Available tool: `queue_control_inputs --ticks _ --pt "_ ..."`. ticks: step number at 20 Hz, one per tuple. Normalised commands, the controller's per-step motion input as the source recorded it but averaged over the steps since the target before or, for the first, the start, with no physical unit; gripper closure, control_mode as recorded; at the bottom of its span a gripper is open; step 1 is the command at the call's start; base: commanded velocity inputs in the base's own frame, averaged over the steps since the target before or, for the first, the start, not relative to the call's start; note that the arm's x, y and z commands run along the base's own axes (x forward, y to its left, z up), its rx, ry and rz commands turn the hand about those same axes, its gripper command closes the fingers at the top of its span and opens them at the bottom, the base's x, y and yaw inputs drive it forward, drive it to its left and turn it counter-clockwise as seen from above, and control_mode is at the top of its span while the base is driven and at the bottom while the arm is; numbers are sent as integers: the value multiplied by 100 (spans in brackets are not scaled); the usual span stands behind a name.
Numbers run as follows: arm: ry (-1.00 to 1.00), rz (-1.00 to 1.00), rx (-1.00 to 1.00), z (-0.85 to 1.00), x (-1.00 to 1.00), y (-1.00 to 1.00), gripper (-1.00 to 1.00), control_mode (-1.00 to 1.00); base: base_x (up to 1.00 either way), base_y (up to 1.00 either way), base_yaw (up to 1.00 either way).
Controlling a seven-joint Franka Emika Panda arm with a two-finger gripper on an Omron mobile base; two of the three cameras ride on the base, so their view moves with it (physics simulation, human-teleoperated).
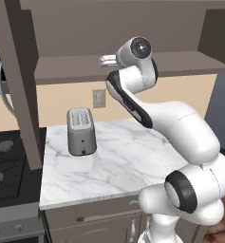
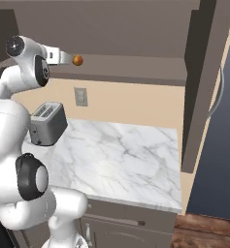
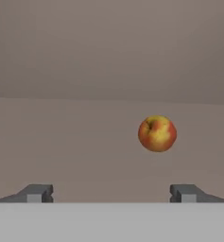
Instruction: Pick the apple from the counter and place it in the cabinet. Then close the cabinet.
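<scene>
— Jaws stood wide apart, then? What was between them?

— Nothing. In the hand view the gripper had its two dark fingertips spread far to either side, and the apple sat free ahead of them, nearer the right-hand tip and not touching either one.

— Where was the apple resting?

— On the plain brown shelf of the cabinet. From the right base view it showed as a small red-orange ball just past the end of the hand, set back from the shelf's front edge. The cabinet door hung open on the right, its curved silver handle facing outward.

— And lower down?

— The counter, white marble with grey veins, carried a grey toaster near the back wall, under a wall socket. A black stovetop lay just beside the counter's left end. The white arm rose from the base up to the shelf.
</scene>
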Motion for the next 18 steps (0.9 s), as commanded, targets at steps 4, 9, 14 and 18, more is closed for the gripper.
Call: queue_control_inputs --ticks 4,9,14,18 --pt "-3 0 0 1 -100 41 -100 -100 0 0 0" --pt "0 3 0 -9 -100 26 -100 -100 0 0 0" --pt "6 19 -8 -89 -86 0 -100 -100 0 0 0" --pt "0 40 -14 -92 -98 6 -100 -100 0 0 0"
